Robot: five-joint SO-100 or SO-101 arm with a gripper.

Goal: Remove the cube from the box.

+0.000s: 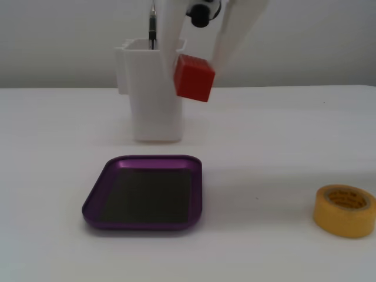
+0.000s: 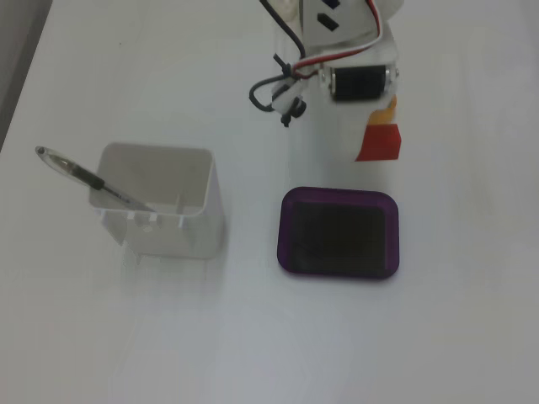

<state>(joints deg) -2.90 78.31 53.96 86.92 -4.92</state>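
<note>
Two fixed views of a single-arm workspace on a white table (image 1: 282, 147). The gripper (image 1: 195, 61) hangs in the air with its two white fingers (image 1: 226, 35) closed on the cube (image 1: 194, 77) — a small red block, tilted, pinched between them at its upper sides. The cube is clear of the table and well above the box (image 1: 144, 192), a shallow purple tray with a dark floor lying nearer the camera in the low fixed view. In the downward-looking fixed view the cube (image 2: 380, 141) appears just beyond the far rim of the box (image 2: 339, 232), toward its right side, partly under the gripper (image 2: 370, 135); nothing lies on the tray floor. A tall white container (image 2: 163, 200) stands to the left of the box in that view, with a pen (image 2: 84, 175) leaning in it. A yellow tape roll (image 1: 344, 210) rests on the table at the right of the low view — well apart from the box.
</note>
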